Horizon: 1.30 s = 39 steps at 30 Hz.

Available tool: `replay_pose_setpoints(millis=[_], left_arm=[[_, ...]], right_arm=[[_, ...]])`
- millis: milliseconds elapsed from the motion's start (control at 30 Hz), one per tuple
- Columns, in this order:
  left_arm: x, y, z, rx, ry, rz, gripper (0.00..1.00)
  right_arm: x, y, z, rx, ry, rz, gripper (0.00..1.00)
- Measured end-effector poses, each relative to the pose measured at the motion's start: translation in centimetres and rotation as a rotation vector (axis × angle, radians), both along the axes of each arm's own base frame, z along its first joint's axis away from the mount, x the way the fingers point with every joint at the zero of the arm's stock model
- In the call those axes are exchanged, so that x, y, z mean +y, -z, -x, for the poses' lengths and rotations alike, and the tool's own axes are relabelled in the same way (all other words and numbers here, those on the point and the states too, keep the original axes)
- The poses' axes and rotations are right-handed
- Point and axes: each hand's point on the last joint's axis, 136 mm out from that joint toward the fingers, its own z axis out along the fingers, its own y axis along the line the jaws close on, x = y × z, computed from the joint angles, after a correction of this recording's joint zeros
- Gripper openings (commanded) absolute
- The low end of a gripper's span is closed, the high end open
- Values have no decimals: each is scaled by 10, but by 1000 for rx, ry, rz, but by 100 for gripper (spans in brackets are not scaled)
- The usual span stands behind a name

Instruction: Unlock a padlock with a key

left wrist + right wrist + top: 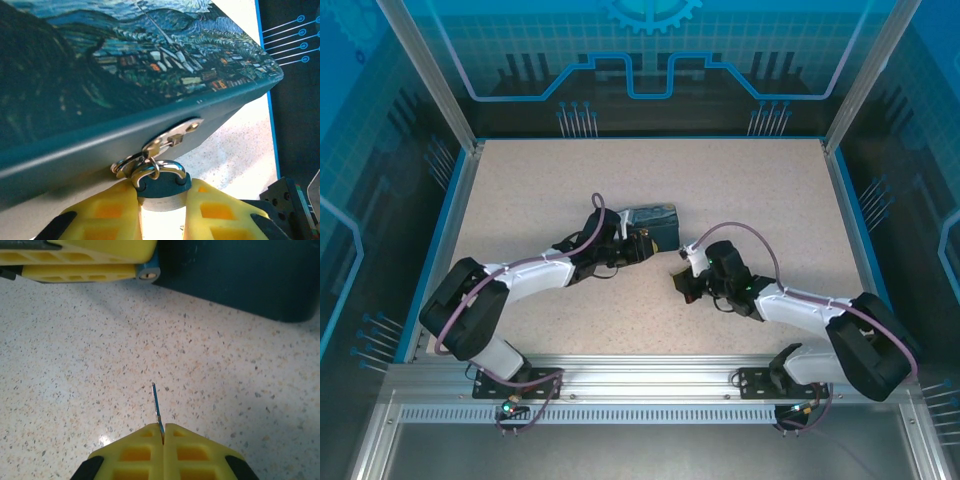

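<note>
The padlock [162, 191], dark-topped with a silvery body, hangs by its shackle from the hasp [172, 137] of the starry-night box [125, 60]. My left gripper [161, 202] is shut on the padlock body, a yellow finger on each side. In the right wrist view the padlock's [148, 274] keyhole end faces the camera beside the left gripper's fingers [75, 260]. My right gripper [163, 432] is shut on the key [157, 407], whose thin blade sticks out towards the padlock, well short of it. From above, the left gripper [638, 246] is at the box [658, 222] and the right gripper [682, 284] lies to its lower right.
The speckled table [740, 190] stretches around the box. The box's dark teal side [240, 275] stands behind the padlock. A blue rim and metal frame [850, 210] border the table.
</note>
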Motion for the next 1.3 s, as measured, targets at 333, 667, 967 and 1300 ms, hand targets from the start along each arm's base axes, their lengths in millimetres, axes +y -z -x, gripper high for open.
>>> replay_pose_setpoints(millis=[333, 667, 967, 1300], left_arm=[[-1, 3, 4, 52, -19, 16, 14], [-1, 3, 4, 53, -19, 16, 14], [-1, 3, 4, 53, -20, 16, 14], [-1, 2, 5, 52, -19, 17, 14]], right_arm=[[11, -8, -15, -103, -47, 3, 0], [25, -7, -27, -123, -67, 10, 0], [25, -9, -34, -137, -48, 16, 0], [23, -10, -38, -153, -26, 25, 0]])
